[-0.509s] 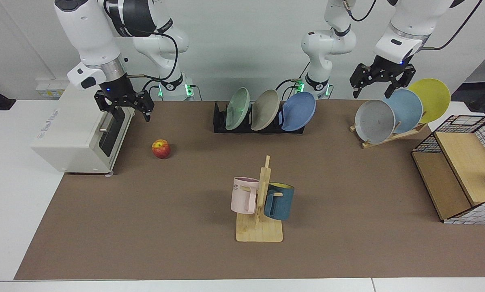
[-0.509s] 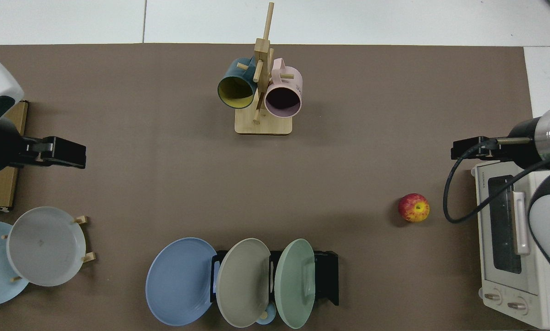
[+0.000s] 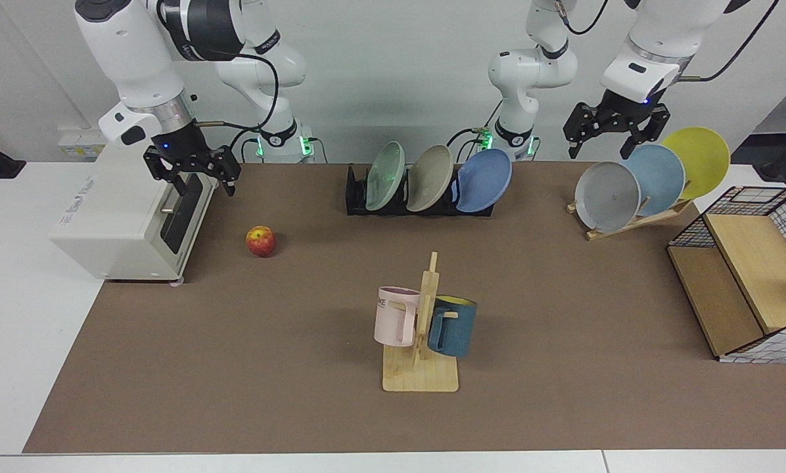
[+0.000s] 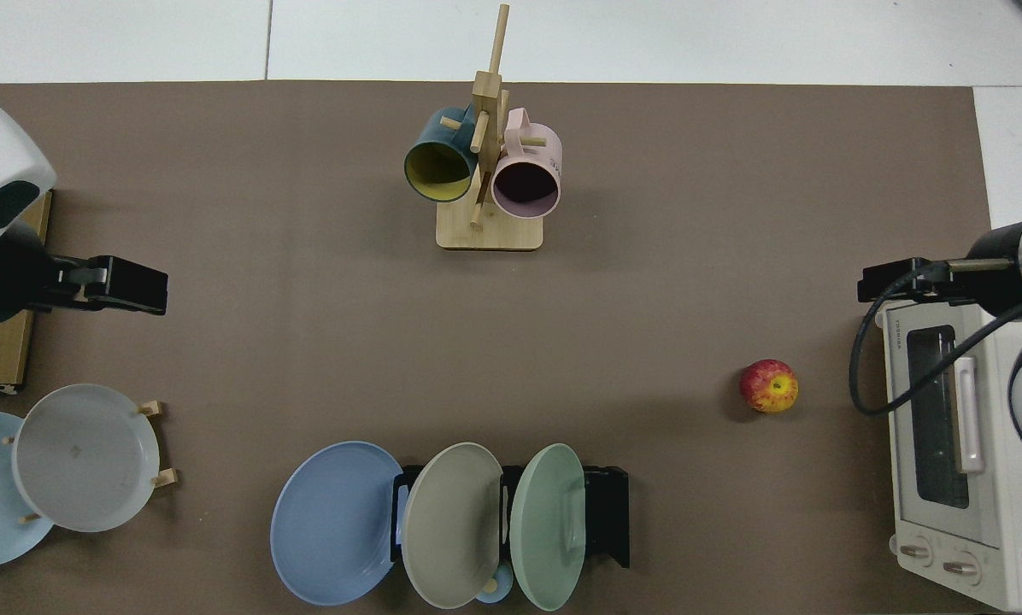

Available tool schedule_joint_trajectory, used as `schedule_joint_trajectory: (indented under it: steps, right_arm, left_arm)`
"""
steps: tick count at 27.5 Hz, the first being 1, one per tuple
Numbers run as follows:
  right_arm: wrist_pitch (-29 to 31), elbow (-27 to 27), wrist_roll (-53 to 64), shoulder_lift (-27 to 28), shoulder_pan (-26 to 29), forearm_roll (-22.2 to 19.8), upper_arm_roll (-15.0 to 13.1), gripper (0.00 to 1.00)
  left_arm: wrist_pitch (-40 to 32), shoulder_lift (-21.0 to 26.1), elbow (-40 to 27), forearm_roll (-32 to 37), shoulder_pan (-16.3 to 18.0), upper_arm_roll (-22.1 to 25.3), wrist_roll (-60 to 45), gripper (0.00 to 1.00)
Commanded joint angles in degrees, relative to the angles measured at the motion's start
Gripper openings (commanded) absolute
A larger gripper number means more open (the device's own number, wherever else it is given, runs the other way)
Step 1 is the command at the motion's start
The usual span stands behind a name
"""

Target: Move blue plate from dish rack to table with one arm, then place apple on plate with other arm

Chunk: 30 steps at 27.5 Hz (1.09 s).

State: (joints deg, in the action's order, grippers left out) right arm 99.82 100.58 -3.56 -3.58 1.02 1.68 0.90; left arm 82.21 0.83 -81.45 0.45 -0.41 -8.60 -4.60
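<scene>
Three plates stand in my dish rack [image 3: 360, 197], and the blue plate [image 3: 484, 180] is the end one, leaning at the side nearer my left arm. It sits next to a tan plate [image 3: 430, 177], with a green plate [image 3: 385, 175] past that. My apple [image 3: 261, 241] lies on the table [image 3: 248, 368], well apart from the rack, near a white oven [image 3: 120, 223]. My right gripper [image 3: 193, 172] hangs above the oven's front with its fingers apart, holding nothing. My left gripper [image 3: 608, 135] hangs up high over bare table, fingers apart too. Out in front is a mug stand [image 3: 421, 348] with two mugs.
</scene>
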Motion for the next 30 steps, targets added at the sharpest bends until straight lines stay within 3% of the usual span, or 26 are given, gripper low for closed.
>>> schedule_joint_trajectory:
  steps: [1, 7, 12, 17, 20, 25, 30]
  right_arm:
    - [-0.9, 0.1, 1.6, -0.3, 2.7, 1.4, 0.4, 1.0]
    - [-0.9, 0.1, -0.4, -0.3, 3.8, 1.1, 0.4, 1.0]
    - [-0.7, 0.1, -3.3, -0.3, 0.7, -3.1, 1.0, 1.0]
    - [1.2, 3.3, -8.3, 0.1, -1.4, -3.6, 1.2, 1.0]
    - [2.9, 6.6, -8.9, -0.2, -1.9, -3.5, 1.2, 1.0]
    - [6.7, 12.2, -9.1, -0.1, -3.4, -3.4, 1.1, 1.0]
    - [13.4, 19.8, -9.9, -0.4, -3.6, -3.4, 1.2, 1.0]
  left_arm:
    - [0.0, -1.6, -1.7, -1.0, 0.1, 0.3, 0.9, 1.0]
    - [-0.2, -2.1, -2.3, -1.0, -0.1, 0.3, 0.6, 1.0]
    - [-0.1, -2.1, -2.3, -1.2, -0.1, 0.3, 0.7, 1.0]
    - [-0.2, -2.9, -3.5, -2.1, -0.1, 0.5, 0.0, 1.0]
    - [1.4, -6.9, -10.1, -2.7, -0.1, 0.7, 0.3, 1.0]
    - [11.6, -19.0, -31.5, -3.2, -0.5, -0.1, 0.7, 1.0]
    - [12.5, -22.9, -38.7, -7.2, -1.1, -0.2, 2.3, 1.0]
